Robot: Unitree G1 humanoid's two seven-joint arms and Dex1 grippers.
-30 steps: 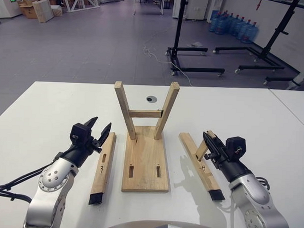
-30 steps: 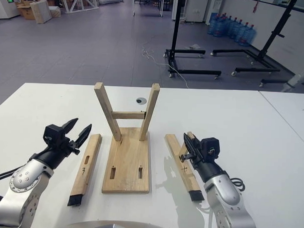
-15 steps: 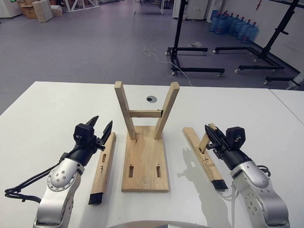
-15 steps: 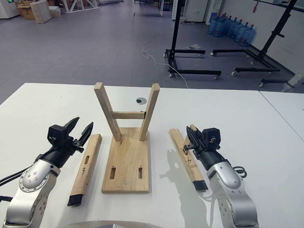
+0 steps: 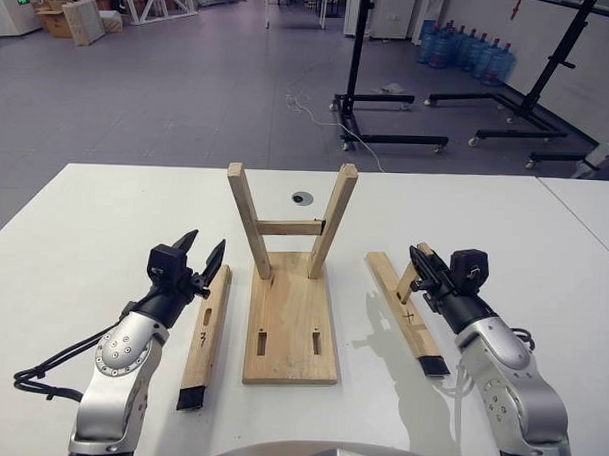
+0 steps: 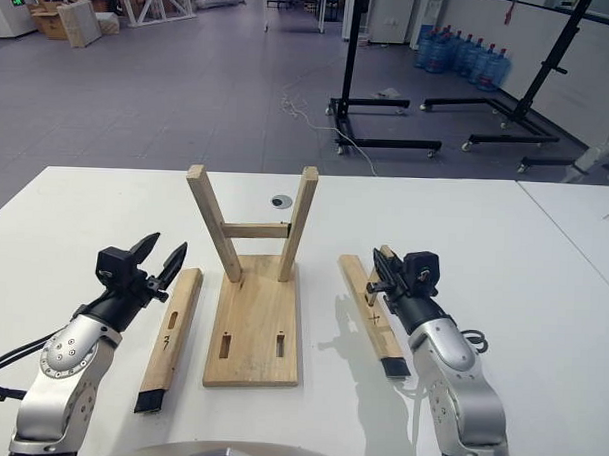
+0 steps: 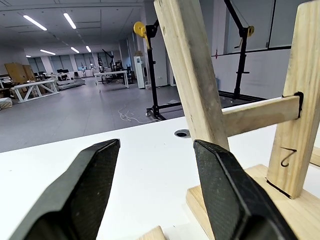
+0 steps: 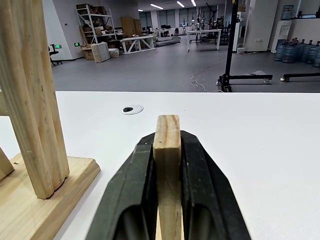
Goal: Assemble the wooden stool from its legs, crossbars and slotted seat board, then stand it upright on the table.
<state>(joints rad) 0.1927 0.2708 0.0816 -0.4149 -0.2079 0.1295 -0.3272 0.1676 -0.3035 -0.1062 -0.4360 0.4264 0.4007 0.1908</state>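
Observation:
The slotted seat board point(image 5: 291, 328) lies flat mid-table, with two legs point(image 5: 247, 221) point(image 5: 334, 221) standing in its far slots, joined by a crossbar point(image 5: 290, 228). A loose slotted leg point(image 5: 206, 335) lies left of the board. My left gripper point(image 5: 206, 241) hovers open just above that leg's far end; its dark fingers point(image 7: 75, 200) are spread wide with nothing between them. Right of the board lies another leg point(image 5: 411, 327) with a short crossbar point(image 8: 167, 135) sticking up from it. My right gripper point(image 5: 420, 260) is shut on that crossbar.
A round cable hole point(image 5: 304, 198) sits in the white table point(image 5: 105, 221) beyond the upright legs. A black cable point(image 5: 39, 379) trails from my left arm. Black rack stands point(image 5: 389, 101) are on the floor past the table's far edge.
The right gripper, with the crossbar and its leg, has shifted a little away from me. The left gripper has edged slightly forward over the loose leg.

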